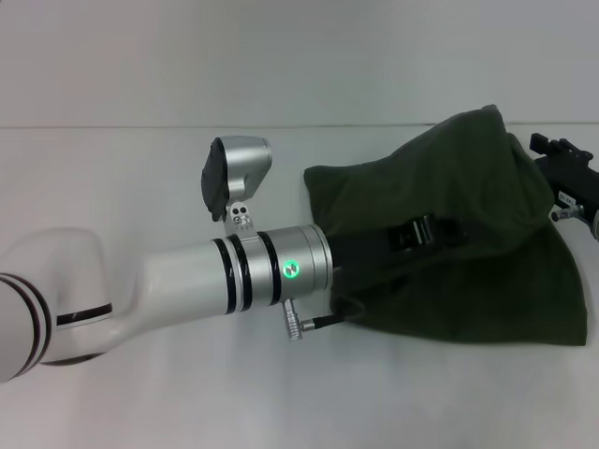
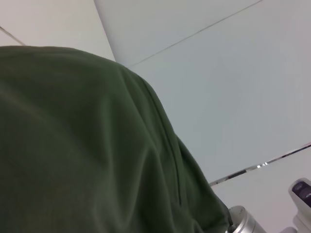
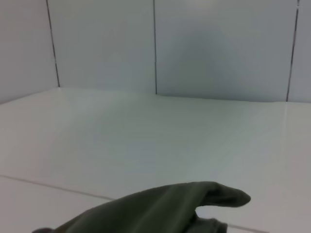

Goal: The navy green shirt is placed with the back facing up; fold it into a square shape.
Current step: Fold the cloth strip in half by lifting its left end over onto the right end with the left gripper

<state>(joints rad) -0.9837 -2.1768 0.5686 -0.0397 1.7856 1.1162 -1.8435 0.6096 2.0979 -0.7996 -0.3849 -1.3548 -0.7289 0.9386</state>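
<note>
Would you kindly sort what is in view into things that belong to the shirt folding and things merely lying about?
Belonging to the job:
- navy green shirt, bunched and lifted
- left gripper, amid the cloth
- right gripper, behind the shirt's far edge

Lying about:
- nothing besides the white table

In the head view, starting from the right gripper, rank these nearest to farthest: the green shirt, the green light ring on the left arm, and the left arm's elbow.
1. The shirt, draped against the right gripper at the right edge.
2. The green light ring, mid-frame on the left arm's wrist.
3. The left arm's elbow, far left.
</note>
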